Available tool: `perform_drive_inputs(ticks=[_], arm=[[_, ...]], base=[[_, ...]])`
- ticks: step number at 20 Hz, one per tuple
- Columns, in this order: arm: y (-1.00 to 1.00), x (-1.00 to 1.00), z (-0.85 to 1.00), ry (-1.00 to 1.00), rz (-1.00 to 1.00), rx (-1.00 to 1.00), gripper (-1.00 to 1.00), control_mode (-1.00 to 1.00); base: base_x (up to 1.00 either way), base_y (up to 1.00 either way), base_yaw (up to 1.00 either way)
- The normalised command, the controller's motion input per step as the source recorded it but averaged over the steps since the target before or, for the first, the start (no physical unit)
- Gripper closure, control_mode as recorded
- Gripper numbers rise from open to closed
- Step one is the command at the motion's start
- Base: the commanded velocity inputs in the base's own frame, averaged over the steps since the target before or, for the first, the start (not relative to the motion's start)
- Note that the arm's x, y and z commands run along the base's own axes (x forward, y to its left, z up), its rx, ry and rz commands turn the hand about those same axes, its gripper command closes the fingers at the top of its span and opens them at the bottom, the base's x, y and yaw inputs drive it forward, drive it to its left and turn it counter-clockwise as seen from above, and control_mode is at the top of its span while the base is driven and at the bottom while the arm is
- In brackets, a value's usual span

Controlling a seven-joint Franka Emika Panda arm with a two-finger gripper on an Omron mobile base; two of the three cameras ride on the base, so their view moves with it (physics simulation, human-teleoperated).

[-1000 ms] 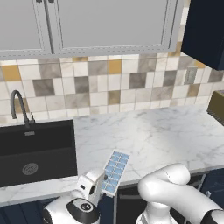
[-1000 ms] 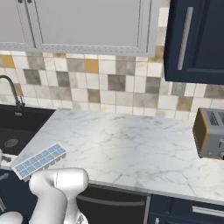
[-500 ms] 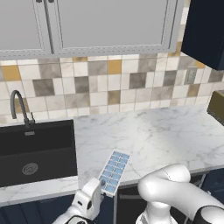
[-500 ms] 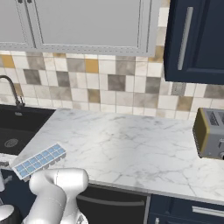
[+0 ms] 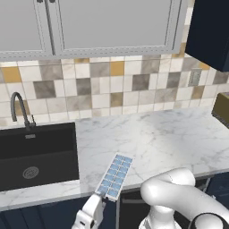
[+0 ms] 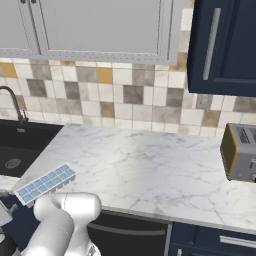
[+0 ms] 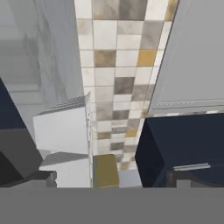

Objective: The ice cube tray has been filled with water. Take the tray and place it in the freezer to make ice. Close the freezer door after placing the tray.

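The ice cube tray (image 5: 115, 176) (image 6: 46, 183) lies flat on the marble counter at its front edge, pointing diagonally, with pale blue water in its cells. My gripper (image 5: 98, 200) (image 6: 4, 212) hangs low in front of the counter edge, just below the tray's near end. It stands open, with nothing between its fingers. In the hand view the tray's white end (image 7: 61, 127) looms close on the left, and the gripper (image 7: 113, 177) shows its two dark tips spread wide at the bottom. The freezer and its door are out of view.
A black sink (image 5: 38, 152) with a curved faucet (image 5: 18, 107) sits left of the tray. A toaster (image 6: 240, 152) stands at the counter's right end. Grey wall cabinets (image 5: 107, 22) and a navy cabinet (image 6: 225, 45) hang above the tiled backsplash.
My hand has dropped lower in front of the counter edge, under the tray's near end. The tray has not moved and the gripper stays open.
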Motion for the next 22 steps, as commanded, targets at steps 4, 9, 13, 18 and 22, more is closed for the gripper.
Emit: perform_drive_inputs(ticks=[4,9,13,18,22], arm=[[0.0,0.0,-0.17,-0.09,0.05,-0.01,-1.0,-1.0],[0.0,0.0,-0.04,-0.02,0.04,0.0,-1.0,-1.0],[0.0,0.03,-0.07,0.0,0.05,0.0,-1.0,-1.0],[0.0,0.1,-0.06,0.0,0.04,0.04,-1.0,-1.0],[-0.01,0.13,0.0,0.0,0.03,0.08,-1.0,-1.0]], base=[[0.0,0.0,0.0],[0.0,0.0,0.0],[0.0,0.0,0.0],[0.0,0.0,0.0],[0.0,0.0,0.0]])
